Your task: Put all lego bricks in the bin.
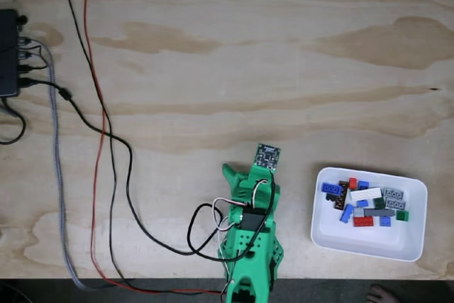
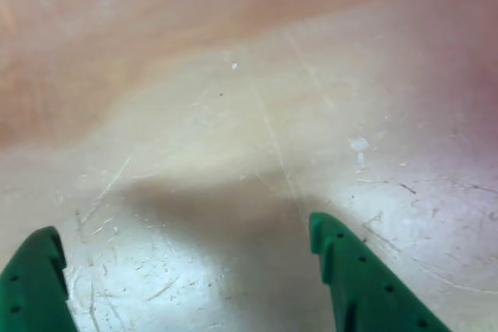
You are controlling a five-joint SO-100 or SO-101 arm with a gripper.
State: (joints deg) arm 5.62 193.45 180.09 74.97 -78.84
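The lego bricks (image 1: 365, 194), several small ones in blue, red, white, grey, green and brown, lie heaped inside the bin (image 1: 333, 235), a shallow white tray near the table's front right in the fixed view. The green arm (image 1: 248, 239) sits folded just left of the bin, with a small camera board (image 1: 267, 155) at its top. In the other view my gripper (image 2: 183, 227) hangs open just above bare scratched plywood, its two green fingertips (image 2: 342, 262) wide apart with nothing between them.
A black box (image 1: 8, 53) with plugs sits at the far left edge. Black and red cables (image 1: 106, 147) and a grey braided cable (image 1: 55, 147) run down the left side to the arm. A person's toes (image 1: 383, 294) show beyond the front edge.
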